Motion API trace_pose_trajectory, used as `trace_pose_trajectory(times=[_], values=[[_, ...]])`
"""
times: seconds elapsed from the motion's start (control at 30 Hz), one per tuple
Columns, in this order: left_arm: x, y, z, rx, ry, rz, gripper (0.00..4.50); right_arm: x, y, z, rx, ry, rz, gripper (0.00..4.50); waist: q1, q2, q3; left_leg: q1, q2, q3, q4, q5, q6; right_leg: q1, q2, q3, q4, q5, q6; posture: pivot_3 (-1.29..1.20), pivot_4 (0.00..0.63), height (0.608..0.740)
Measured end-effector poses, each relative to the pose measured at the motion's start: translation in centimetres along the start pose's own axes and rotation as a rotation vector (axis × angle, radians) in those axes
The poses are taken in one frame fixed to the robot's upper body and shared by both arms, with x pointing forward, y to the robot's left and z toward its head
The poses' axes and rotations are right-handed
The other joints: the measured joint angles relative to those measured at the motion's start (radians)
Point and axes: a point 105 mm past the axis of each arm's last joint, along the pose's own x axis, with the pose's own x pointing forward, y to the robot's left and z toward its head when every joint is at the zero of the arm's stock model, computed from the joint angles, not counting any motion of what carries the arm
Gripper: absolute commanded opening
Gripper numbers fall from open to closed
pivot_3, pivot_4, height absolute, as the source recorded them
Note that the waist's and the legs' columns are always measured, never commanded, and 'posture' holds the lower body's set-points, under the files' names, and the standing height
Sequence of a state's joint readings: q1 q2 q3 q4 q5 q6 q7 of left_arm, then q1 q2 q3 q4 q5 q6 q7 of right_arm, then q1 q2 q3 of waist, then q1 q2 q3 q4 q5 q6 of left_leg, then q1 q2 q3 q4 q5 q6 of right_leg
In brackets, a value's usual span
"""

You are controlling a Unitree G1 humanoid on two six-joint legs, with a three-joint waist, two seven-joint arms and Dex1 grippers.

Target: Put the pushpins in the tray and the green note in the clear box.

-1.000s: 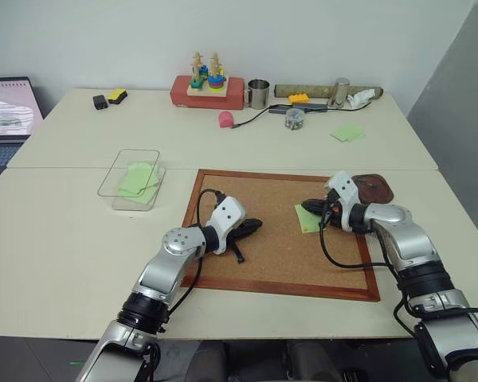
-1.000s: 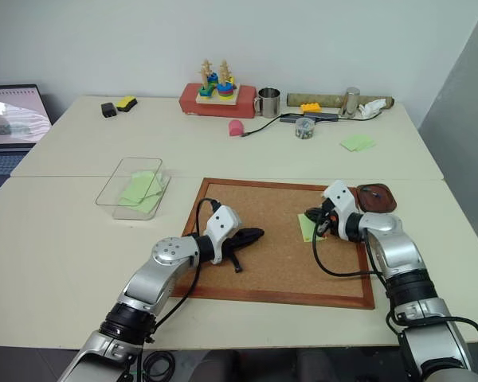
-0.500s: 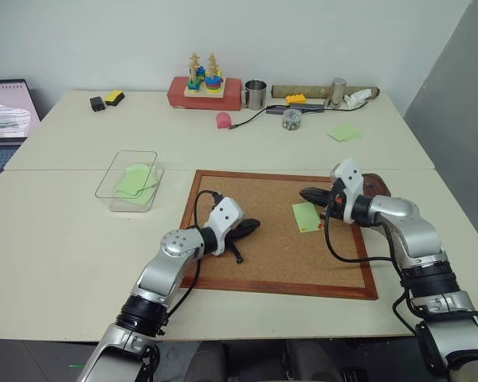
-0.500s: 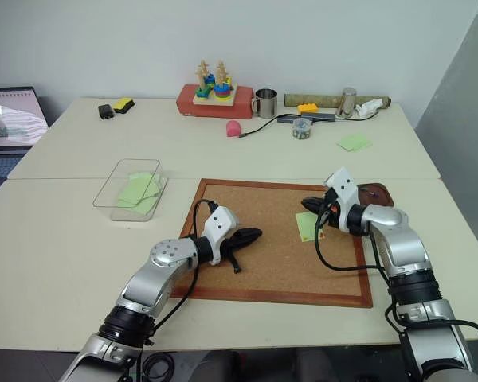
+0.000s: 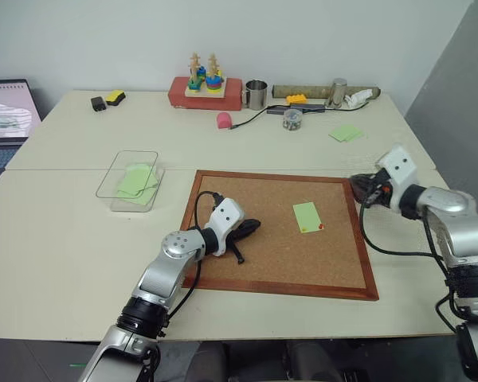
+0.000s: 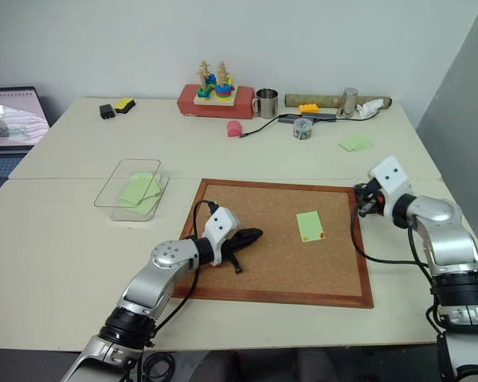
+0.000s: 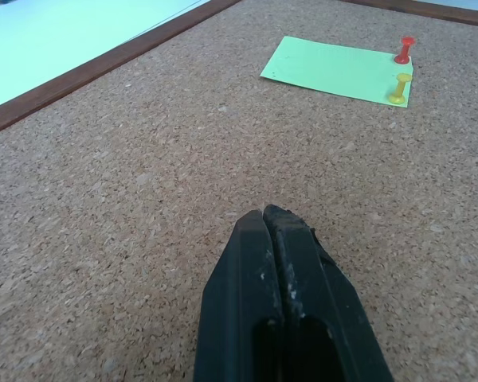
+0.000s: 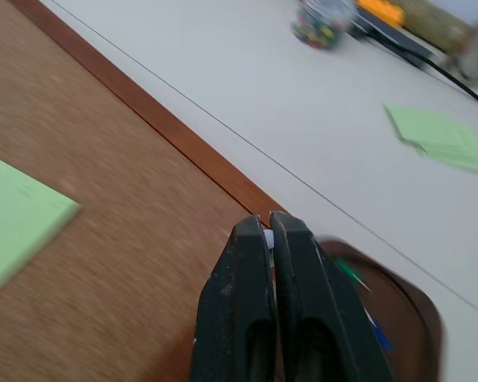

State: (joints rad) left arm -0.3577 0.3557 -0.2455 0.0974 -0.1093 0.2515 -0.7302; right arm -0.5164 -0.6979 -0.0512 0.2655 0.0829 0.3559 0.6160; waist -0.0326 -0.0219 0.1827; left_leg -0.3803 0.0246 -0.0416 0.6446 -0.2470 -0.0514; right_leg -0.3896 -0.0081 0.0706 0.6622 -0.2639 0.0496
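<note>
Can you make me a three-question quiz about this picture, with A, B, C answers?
1. Where does the green note lie?
A. on the corkboard
B. inside the clear box
C. on the laptop

2. What colours are the two pushpins on the note?
A. blue and white
B. red and yellow
C. both black

3. How do the fingers of the left end effector stand?
A. wide open
B. shut on the note
C. shut on nothing

Answers:
1 A, the note lies flat inside the wooden frame.
2 B, the left wrist view shows a red head and a yellow head at the note's edge.
3 C, the fingers press together over bare cork.
</note>
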Motion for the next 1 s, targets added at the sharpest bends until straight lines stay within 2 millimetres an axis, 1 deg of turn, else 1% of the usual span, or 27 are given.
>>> trace_pose_trajectory(times=[0.07, 0.2, 0.4, 0.47, 0.5, 0.53, 0.57, 0.6, 0.67, 0.7, 0.77, 0.83, 0.93, 0.97, 1.0], values=[[0.0, 0.0, 0.0, 0.0, 0.001, -0.002, 0.0, 0.1, -0.6, -0.8, 0.003, 0.023, -0.048, 0.01, 0.0, 0.001, 0.0, 0.0, 0.0, 0.0, 0.0, 0.0, 0.0, 0.0, 0.0, 0.0, 0.0, 0.0, 0.0, 0.0, 0.15, 0.74], [0.2, 0.0, 0.0, 0.004, 0.0, -0.006, 0.0, 0.8, -0.6, -2.0, 0.035, 0.043, -0.079, 0.01, 0.0, 0.001, -0.001, 0.0, 0.0, 0.0, 0.0, 0.0, 0.0, 0.0, 0.0, 0.0, 0.0, 0.0, 0.001, 0.0, 0.15, 0.74], [0.2, 0.0, 0.0, 0.009, -0.004, -0.007, 0.0, 2.2, -0.7, -2.7, 0.058, 0.055, -0.102, 0.01, -0.001, 0.002, -0.001, 0.0, 0.0, 0.0, 0.0, 0.0, 0.0, 0.0, 0.0, 0.0, 0.0, 0.0, 0.001, 0.0, 0.15, 0.74], [0.2, -0.1, 0.0, 0.009, -0.005, -0.007, 0.0, 2.4, -0.8, -3.0, 0.061, 0.061, -0.112, 0.46, -0.001, 0.002, -0.001, 0.0, 0.0, 0.0, 0.0, 0.0, 0.0, 0.0, 0.0, 0.0, 0.0, 0.0, 0.001, 0.0, 0.15, 0.74], [0.2, -0.1, 0.0, 0.009, -0.005, -0.006, 0.0, 2.5, -0.8, -3.1, 0.061, 0.062, -0.113, 0.57, -0.002, 0.002, -0.001, 0.0, 0.0, 0.0, 0.0, 0.0, 0.0, 0.0, 0.0, 0.0, 0.0, 0.0, 0.001, 0.0, 0.15, 0.74], [0.1, -0.1, 0.0, 0.01, -0.005, -0.006, 0.0, 2.5, -0.8, -3.3, 0.059, 0.066, -0.115, 0.87, -0.002, 0.002, -0.001, 0.0, 0.0, 0.0, 0.0, 0.0, 0.0, 0.0, 0.0, 0.0, 0.0, 0.0, 0.001, 0.0, 0.15, 0.74], [0.1, -0.1, 0.0, 0.009, -0.005, -0.006, 0.0, 2.6, -0.8, -3.4, 0.06, 0.069, -0.115, 1.01, -0.002, 0.002, -0.001, 0.0, 0.0, 0.0, 0.0, 0.0, 0.0, 0.0, 0.0, 0.0, 0.0, 0.0, 0.001, 0.0, 0.15, 0.74], [0.1, -0.1, 0.0, 0.01, -0.005, -0.006, 0.0, 2.6, -0.8, -3.6, 0.062, 0.073, -0.116, 1.25, -0.002, 0.002, -0.001, 0.0, 0.0, 0.0, 0.0, 0.0, 0.0, 0.0, 0.0, 0.0, 0.0, 0.0, 0.001, 0.0, 0.15, 0.74], [0.1, 0.0, 0.0, 0.01, -0.004, -0.004, 0.0, 2.6, -0.8, -3.6, 0.065, 0.074, -0.116, 1.6, -0.002, 0.002, -0.001, 0.0, 0.0, 0.0, 0.0, 0.0, 0.0, 0.0, 0.0, 0.001, 0.0, 0.0, 0.001, 0.0, 0.15, 0.74], [0.1, 0.0, 0.0, 0.01, -0.004, -0.004, 0.0, 2.7, -0.8, -3.5, 0.065, 0.072, -0.118, 1.88, -0.002, 0.002, -0.001, 0.0, 0.0, 0.0, 0.0, 0.0, 0.0, 0.0, 0.0, 0.0, 0.0, 0.0, 0.001, 0.0, 0.15, 0.74], [0.1, 0.0, 0.0, 0.01, -0.004, -0.003, 0.0, 2.7, -1.0, -3.1, 0.071, 0.058, -0.119, 2.18, -0.002, 0.002, -0.001, 0.0, 0.0, 0.0, 0.0, 0.0, 0.0, 0.0, 0.0, 0.0, 0.0, 0.0, 0.001, 0.0, 0.15, 0.74], [0.1, 0.0, 0.0, 0.01, -0.004, -0.003, 0.0, 2.7, -1.0, -2.6, 0.082, 0.034, -0.118, 2.7, -0.002, 0.002, -0.001, 0.0, 0.0, 0.0, 0.0, 0.0, 0.0, 0.0, 0.0, 0.0, 0.0, 0.0, 0.001, 0.0, 0.15, 0.74], [0.1, 0.0, 0.0, 0.011, -0.004, -0.004, 0.0, 2.5, -1.3, -1.5, 0.093, -0.005, -0.122, 3.33, -0.002, 0.002, -0.001, 0.0, 0.0, 0.0, 0.0, 0.0, 0.0, 0.0, 0.0, 0.0, 0.0, 0.0, 0.001, 0.0, 0.15, 0.74], [0.1, 0.0, 0.0, 0.011, -0.004, -0.004, 0.0, 2.4, -1.3, -1.2, 0.099, -0.019, -0.123, 3.51, -0.002, 0.002, -0.001, 0.0, 0.0, 0.0, 0.0, 0.0, 0.0, 0.0, 0.0, 0.0, 0.0, 0.0, 0.001, 0.0, 0.15, 0.74], [0.1, 0.0, 0.0, 0.011, -0.004, -0.004, 0.0, 2.4, -1.4, -0.8, 0.102, -0.034, -0.125, 3.51, -0.002, 0.002, -0.002, 0.0, 0.0, 0.0, 0.0, 0.0, 0.0, 0.0, 0.0, 0.0, 0.0, 0.0, 0.001, 0.0, 0.15, 0.74]])
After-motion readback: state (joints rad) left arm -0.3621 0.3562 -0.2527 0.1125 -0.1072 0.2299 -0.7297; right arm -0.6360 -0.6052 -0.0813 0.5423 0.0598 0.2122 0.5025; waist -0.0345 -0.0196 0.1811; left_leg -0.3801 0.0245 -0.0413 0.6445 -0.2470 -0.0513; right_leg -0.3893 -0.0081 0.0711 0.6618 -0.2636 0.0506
